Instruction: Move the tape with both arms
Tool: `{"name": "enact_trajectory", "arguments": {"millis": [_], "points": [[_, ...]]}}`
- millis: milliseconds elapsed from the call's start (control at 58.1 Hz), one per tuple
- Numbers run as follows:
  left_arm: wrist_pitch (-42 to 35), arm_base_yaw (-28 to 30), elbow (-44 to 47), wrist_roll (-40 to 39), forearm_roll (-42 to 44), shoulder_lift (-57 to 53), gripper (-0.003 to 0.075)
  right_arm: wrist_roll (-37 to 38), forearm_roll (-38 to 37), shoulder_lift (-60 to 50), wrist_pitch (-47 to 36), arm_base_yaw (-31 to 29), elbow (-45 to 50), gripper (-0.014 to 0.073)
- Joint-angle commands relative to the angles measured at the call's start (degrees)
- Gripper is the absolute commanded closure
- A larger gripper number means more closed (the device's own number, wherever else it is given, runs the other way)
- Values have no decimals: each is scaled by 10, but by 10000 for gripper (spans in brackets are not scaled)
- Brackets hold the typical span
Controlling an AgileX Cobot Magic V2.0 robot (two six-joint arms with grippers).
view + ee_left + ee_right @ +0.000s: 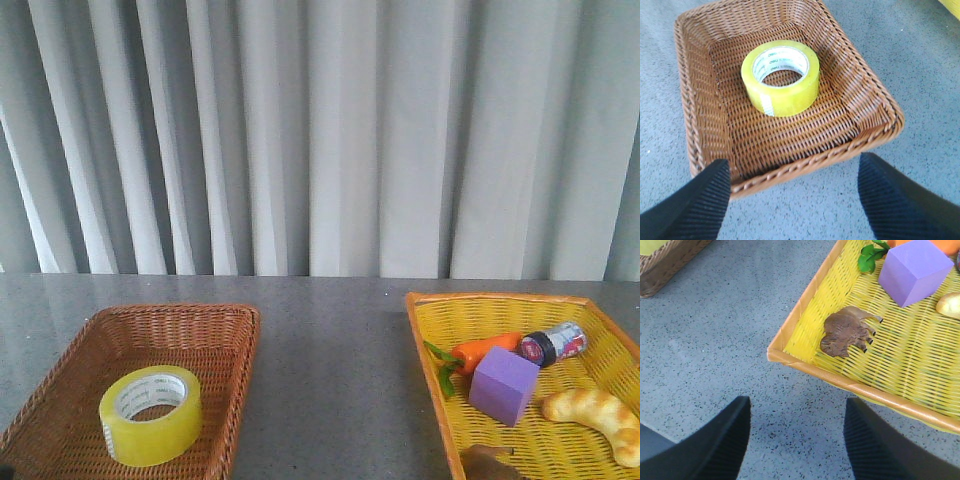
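Tape [150, 414] lying flat, core up, inside brown wicker basket [218, 330] on left side of grey desk [330, 370]; touched by nothing. White core printed with small text, visible in left wrist view [780, 77].

Left pincer [795, 200] spread wide, holding nothing, hovering over desk just outside basket's near rim [805, 162], dark ribbed fingers [695, 205] either side of that rim. Tape well apart from fingers, near basket's middle.

Right pincer [797, 440] likewise spread wide and holding nothing, above bare desk [715, 340] near corner of yellow tray [805, 300].

In yellow tray [430, 330] on right: purple cube [503, 384], toy carrot [478, 351] with green leaves just beside cube, small can [553, 343] lying on side, croissant-like bread [595, 415], brown animal figure [846, 331] near tray's corner. Figure lying on side, legs toward cube.

Grey pleated curtain [320, 130] behind desk.
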Motion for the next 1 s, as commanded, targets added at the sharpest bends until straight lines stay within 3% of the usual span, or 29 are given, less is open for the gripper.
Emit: {"name": "enact_trajectory", "arguments": {"millis": [0, 275, 706, 878, 981], "points": [[-71, 0, 33, -4, -8, -50, 207, -7, -1, -2, -35, -3, -16, 180], [-120, 0, 122, -4, -8, -129, 207, -7, -1, -2, -35, -3, -16, 180], [-122, 0, 136, -5, -8, -130, 213, -7, -1, -2, -44, -3, -16, 180], [-120, 0, 136, -6, -8, -130, 319, -7, 0, -2, -42, -3, -16, 194], [-120, 0, 136, -6, -8, -130, 429, -7, 0, -2, -40, -3, -16, 270]]}}
